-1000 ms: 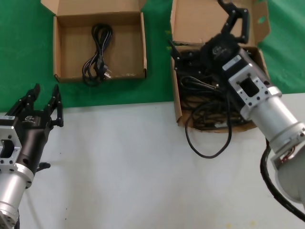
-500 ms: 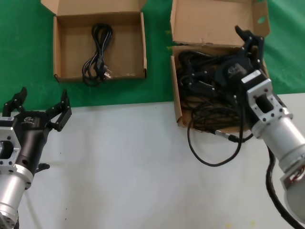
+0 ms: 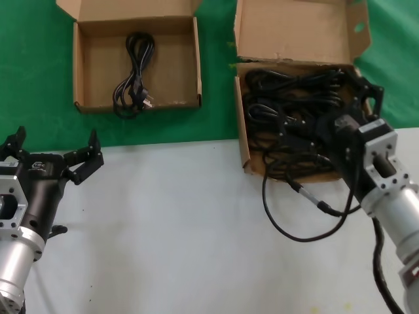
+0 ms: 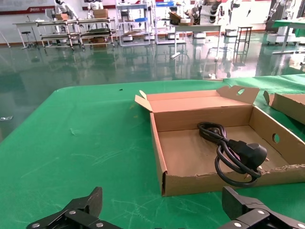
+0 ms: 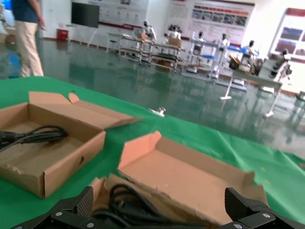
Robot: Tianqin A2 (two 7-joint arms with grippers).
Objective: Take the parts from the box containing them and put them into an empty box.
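Observation:
The larger cardboard box (image 3: 241,140) with a tall lid flap stands at the far right, full of coiled black power cords (image 3: 288,98). My right gripper (image 3: 327,108) hovers low over those cords, open and holding nothing. The right wrist view shows its fingertips (image 5: 83,200) spread apart over the cords (image 5: 128,202). The smaller square box (image 3: 78,65) at the far left holds one coiled cord (image 3: 134,72). My left gripper (image 3: 55,140) is open and empty at the near edge of the green mat, short of that box (image 4: 164,157) and its cord (image 4: 228,148).
A thick black robot cable (image 3: 294,226) with a metal connector (image 3: 308,194) loops onto the white table in front of the larger box. Green mat covers the far half. The smaller box also shows in the right wrist view (image 5: 66,162).
My right gripper drew back from the lid flap to low over the cords, staying open. My left gripper spread its fingers wider. The robot cable loop slid nearer on the table.

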